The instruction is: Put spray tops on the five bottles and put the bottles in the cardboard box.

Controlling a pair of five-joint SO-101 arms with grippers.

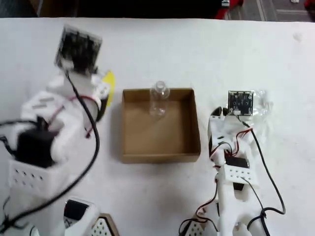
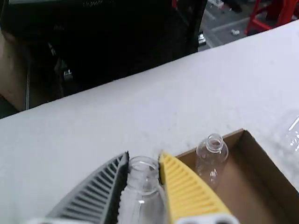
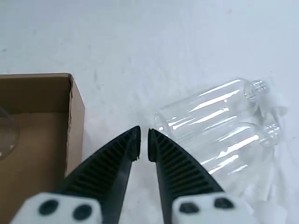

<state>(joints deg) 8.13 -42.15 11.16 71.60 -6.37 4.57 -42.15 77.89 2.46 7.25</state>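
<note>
Clear capless bottle (image 2: 141, 173) clamped in left gripper (image 2: 144, 159) beside cardboard box (image 1: 160, 158); second bottle (image 1: 159, 99) upright inside it; right gripper (image 3: 143, 141) closed, empty, beside box.

A white table (image 1: 197, 49) fronts dark furniture (image 2: 117, 42) and a red frame (image 2: 254, 16).

My left arm (image 1: 54, 128) at 8 o'clock of table, pointing toward 12. Left gripper (image 2: 143, 159) clamped on bottle (image 2: 140, 179) neck, grey and yellow fingers either side. Right arm (image 1: 230, 172) at 5 o'clock; right gripper (image 3: 143, 142) empty, jaws nearly touching.
</note>
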